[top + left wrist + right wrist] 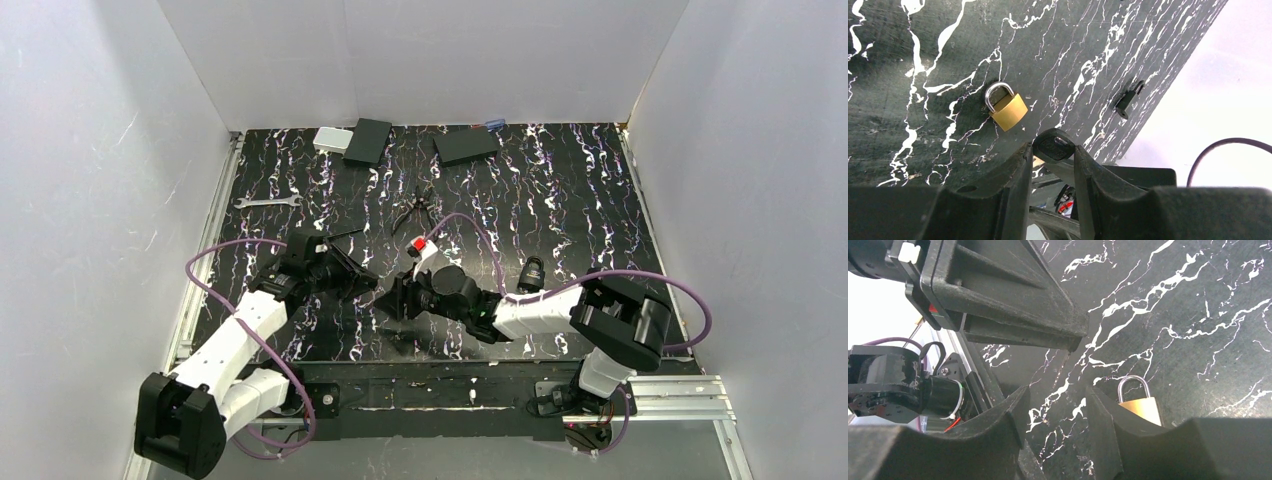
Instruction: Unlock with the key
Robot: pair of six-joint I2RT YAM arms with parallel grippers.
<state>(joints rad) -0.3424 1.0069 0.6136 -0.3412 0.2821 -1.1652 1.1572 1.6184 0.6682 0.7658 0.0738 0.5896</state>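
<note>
We hold the key (1054,146) by its black head in the left gripper (1053,152), whose jaws are drawn close and pinch it from both sides. The brass padlock (1007,108) lies flat on the black marbled table (1128,40), near the key and not touching it. Our right gripper (1055,402) is held well above the table, close to the left gripper, its jaws parted with nothing between them. Pliers (413,212) lie farther back on the table.

Padlock (1142,409) partly behind right claw (1055,401)
</note>
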